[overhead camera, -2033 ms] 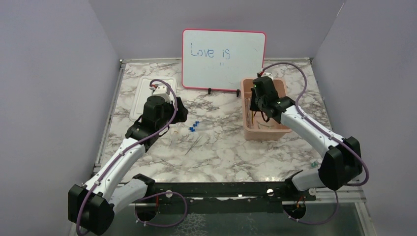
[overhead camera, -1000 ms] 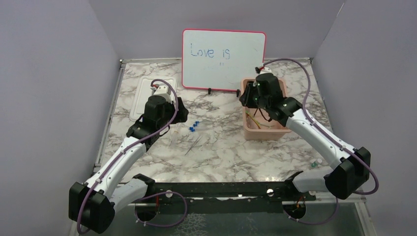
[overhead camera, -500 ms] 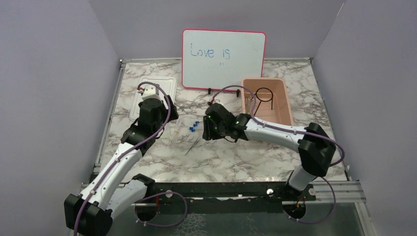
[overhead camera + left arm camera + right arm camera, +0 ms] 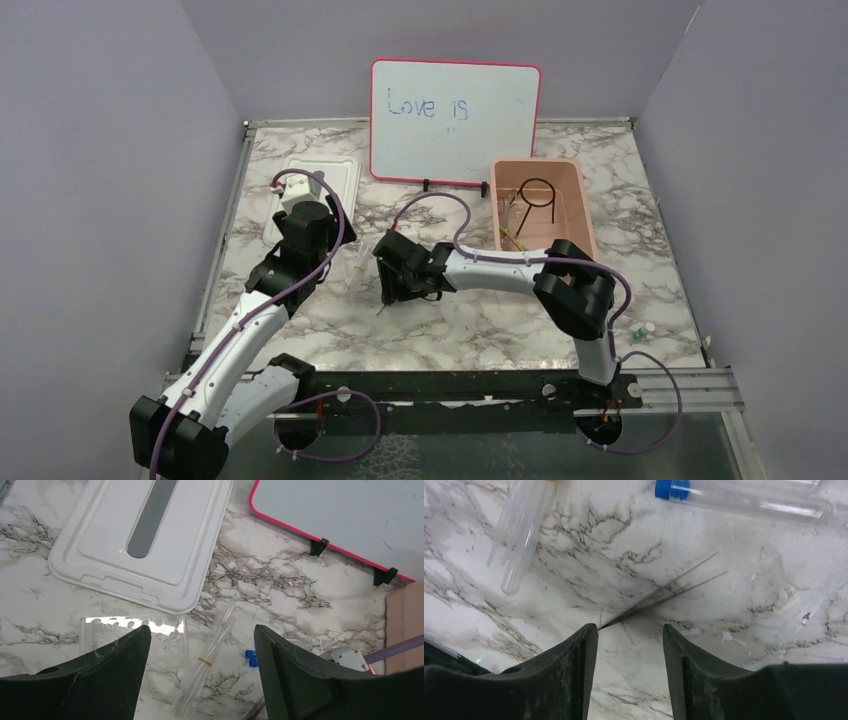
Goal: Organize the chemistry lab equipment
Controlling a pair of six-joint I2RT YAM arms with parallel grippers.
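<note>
Here the right end effector (image 4: 630, 630) hangs half open over the bench (image 4: 749, 605), the thin tweezers (image 4: 649, 605) lying flat just ahead, their closed end reaching its gap.

Overhead wide; both wrists close, sharing tubes (image 4: 744, 502)

The left gripper (image 4: 201, 630) gapes wide over the marble table (image 4: 280, 590). Clear tubes (image 4: 215, 642) lie between its fingers, blue caps (image 4: 251, 657) just beside them, a white lid (image 4: 145, 535) beyond.
</note>
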